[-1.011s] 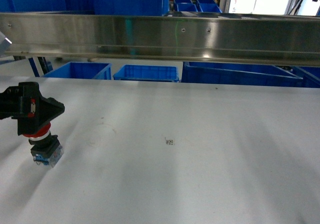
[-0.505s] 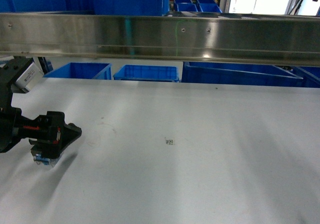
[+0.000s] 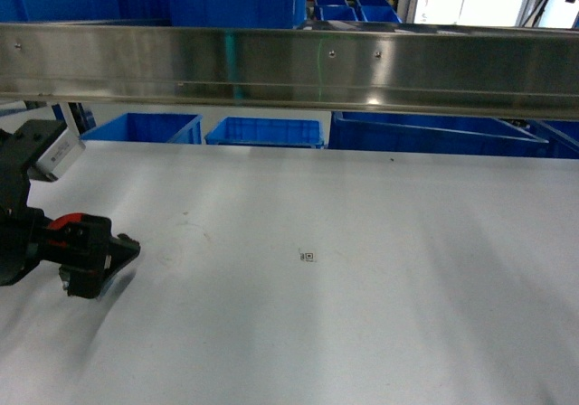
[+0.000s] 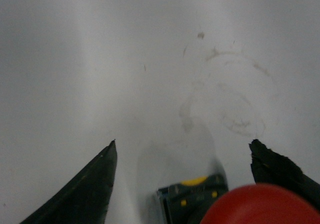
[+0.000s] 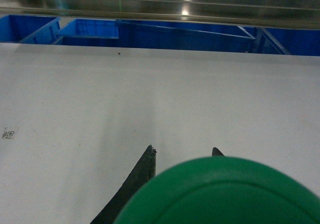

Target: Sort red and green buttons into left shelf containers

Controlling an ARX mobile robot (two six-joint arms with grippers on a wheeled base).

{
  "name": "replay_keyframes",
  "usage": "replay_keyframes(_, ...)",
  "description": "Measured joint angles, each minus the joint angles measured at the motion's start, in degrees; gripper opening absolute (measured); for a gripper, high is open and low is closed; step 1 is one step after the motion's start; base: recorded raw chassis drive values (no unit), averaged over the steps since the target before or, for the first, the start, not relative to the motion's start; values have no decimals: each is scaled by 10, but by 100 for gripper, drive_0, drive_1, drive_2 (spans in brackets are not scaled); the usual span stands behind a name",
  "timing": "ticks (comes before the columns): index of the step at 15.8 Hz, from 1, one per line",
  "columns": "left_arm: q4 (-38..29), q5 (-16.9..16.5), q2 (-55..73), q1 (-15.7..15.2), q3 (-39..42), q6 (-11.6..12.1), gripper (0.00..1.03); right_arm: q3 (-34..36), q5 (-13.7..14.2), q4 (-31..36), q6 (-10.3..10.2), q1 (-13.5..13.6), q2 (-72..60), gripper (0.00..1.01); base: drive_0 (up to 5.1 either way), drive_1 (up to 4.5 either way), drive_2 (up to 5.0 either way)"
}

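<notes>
red button (image 4: 257,206): frame-cropped | green button (image 5: 215,194): blurred, frame-cropped, base hidden

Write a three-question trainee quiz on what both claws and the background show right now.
1. True or false: the left claw holds a red button.
2. The button cap filling the bottom of the right wrist view is: A) red, B) green, C) yellow.
3. Fill in: the bins beyond the white table are coloured ____.
Key: 1 false; 2 B; 3 blue.
</notes>
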State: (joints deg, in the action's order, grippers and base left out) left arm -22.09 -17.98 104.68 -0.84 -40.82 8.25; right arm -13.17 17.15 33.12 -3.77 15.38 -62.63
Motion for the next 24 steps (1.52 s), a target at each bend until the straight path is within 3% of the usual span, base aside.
replay_keyframes(2,9,-2,6,-5,2,8,30,0,0,0,0,0,0,26,0,0,0)
replay_keyframes(3,-30,-10,-15,-20,36,12,27,0,0,0,0,0,0,26,0,0,0)
replay_keyframes(4,-30,-22,-113,-47,64,7,27,0,0,0,0,0,0,26,0,0,0)
replay_keyframes(7,107,-65,-307,-98,30,-35,27,0,0,0,0,0,0,26,0,0,0)
replay_keyframes(10,190,-81,-423,-118,7,-55,27,0,0,0,0,0,0,26,0,0,0)
replay_keyframes(12,170,-57,-423,-107,8,-65,27,0,0,0,0,0,0,26,0,0,0)
replay_keyframes(15,169,-31,-405,-52,16,-78,27,0,0,0,0,0,0,26,0,0,0)
replay_keyframes(17,152,-31,-405,-31,16,-79,27,0,0,0,0,0,0,26,0,0,0)
replay_keyframes(24,154,-27,-405,-33,16,-79,27,0,0,0,0,0,0,26,-69,36,36)
